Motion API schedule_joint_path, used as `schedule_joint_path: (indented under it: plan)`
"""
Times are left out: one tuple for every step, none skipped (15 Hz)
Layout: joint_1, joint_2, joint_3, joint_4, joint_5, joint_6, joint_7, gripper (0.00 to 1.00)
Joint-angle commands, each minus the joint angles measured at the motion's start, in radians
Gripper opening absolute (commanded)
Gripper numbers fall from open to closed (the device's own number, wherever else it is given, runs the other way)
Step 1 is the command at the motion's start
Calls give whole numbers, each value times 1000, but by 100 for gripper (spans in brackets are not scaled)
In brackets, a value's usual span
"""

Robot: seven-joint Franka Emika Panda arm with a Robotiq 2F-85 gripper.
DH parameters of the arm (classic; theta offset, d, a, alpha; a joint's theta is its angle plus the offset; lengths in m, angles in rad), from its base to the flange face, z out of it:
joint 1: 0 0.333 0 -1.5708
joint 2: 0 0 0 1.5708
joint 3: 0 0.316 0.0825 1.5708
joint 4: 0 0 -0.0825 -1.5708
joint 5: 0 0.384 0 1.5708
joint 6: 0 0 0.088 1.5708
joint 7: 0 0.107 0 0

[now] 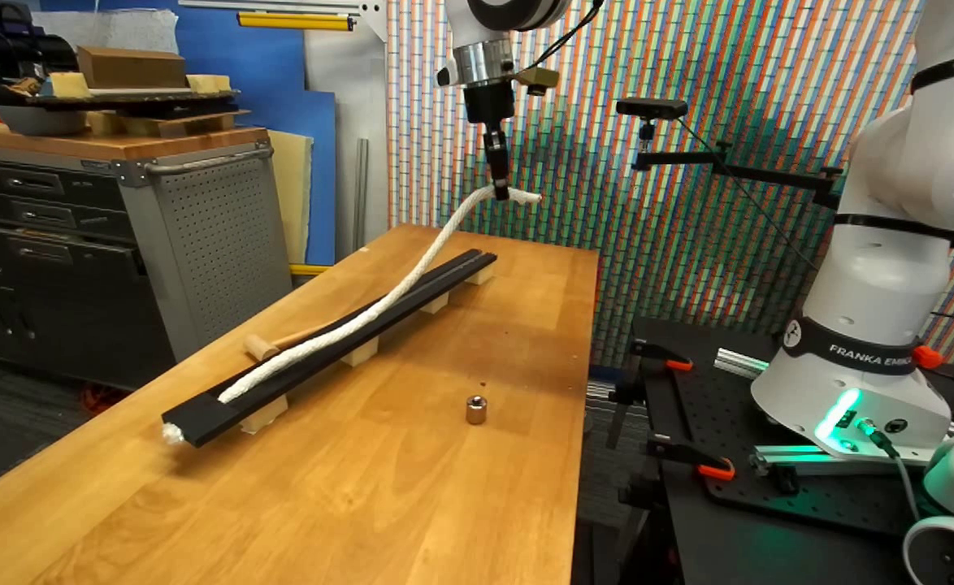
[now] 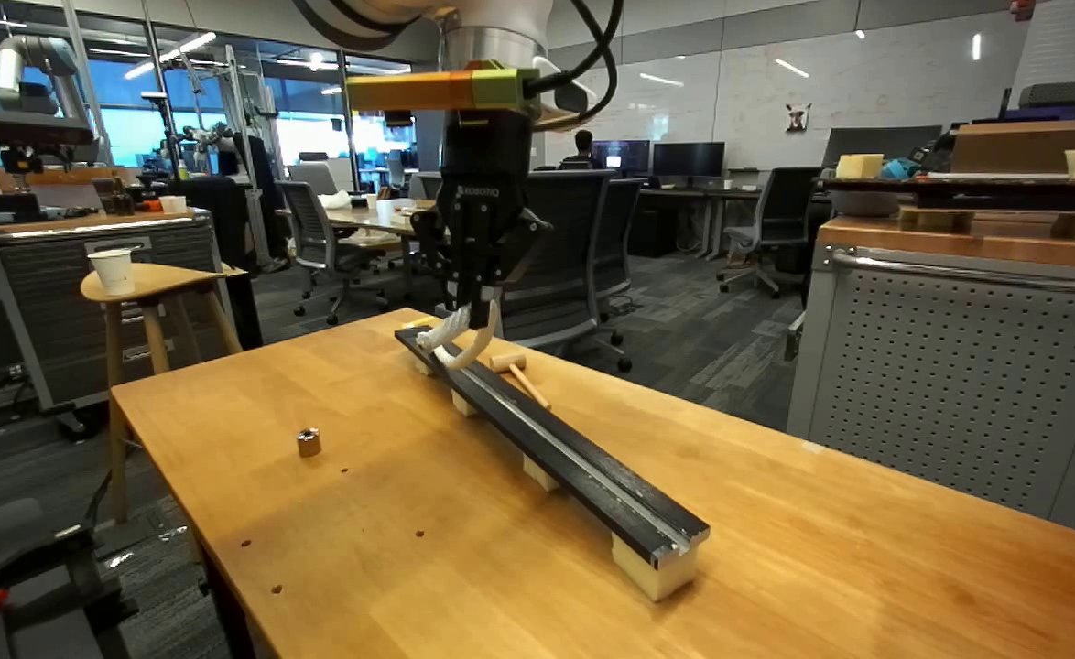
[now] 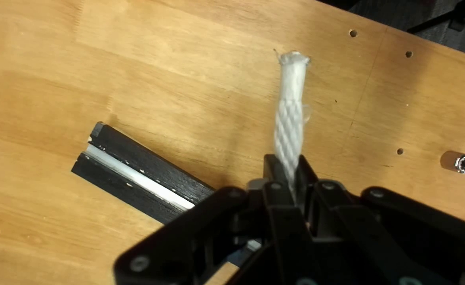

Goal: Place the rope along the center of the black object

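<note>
Clamped right onto the white braided rope [image 1: 404,287] with the Robotiq gripper [image 1: 500,190], jaws closed down on it near one end. Hanging around the upper middle of the frame in both exterior views, with a stubby bit of rope poking out past the jaws. Pointing toward the top of the frame with that same stub in the wrist view.

As for the rest of the rope: swooping from the upper middle down toward the lower left in an exterior view, then lying over the long black grooved bar [image 2: 542,437] near its lower-left end. Can't tell the exact lift-off spot. Also showing a white tuft [image 1: 172,433] at that tip; can't tell about any link to the rope.

Seen in the lower left of the wrist view: a pale groove [image 3: 137,177] down the middle of the bar. Propped up on pale blocks [image 2: 655,566] on the wooden table [image 2: 830,558]. Just beside the bar, near the center in an exterior view: a wooden mallet [image 2: 510,364]. Well apart from the bar: a small metal cylinder [image 1: 476,410], standing upright, lower middle in an exterior view, right edge in the wrist view.
</note>
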Motion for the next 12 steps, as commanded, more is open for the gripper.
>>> schedule_joint_path:
  plan:
    - [-5, 1, 5, 2, 0, -3, 0, 11]
    - [-5, 1, 5, 2, 0, -3, 0, 11]
    - [-5, 1, 5, 3, 0, -3, 0, 11]
    - [-5, 1, 5, 3, 0, -3, 0, 11]
    - [-5, 1, 5, 3, 0, -3, 0, 11]
    - [-5, 1, 5, 3, 0, -3, 0, 11]
    - [-5, 1, 5, 3, 0, -4, 0, 3]
    - [-7, 4, 5, 3, -4, 3, -35, 3]
    - [-11, 6, 5, 0, -12, 12, -81, 3]
    - [-14, 8, 5, -2, -13, 17, -128, 3]
    - [-18, 10, 5, -7, -15, 29, -188, 3]
    - [-21, 8, 5, -16, -17, 41, -252, 3]
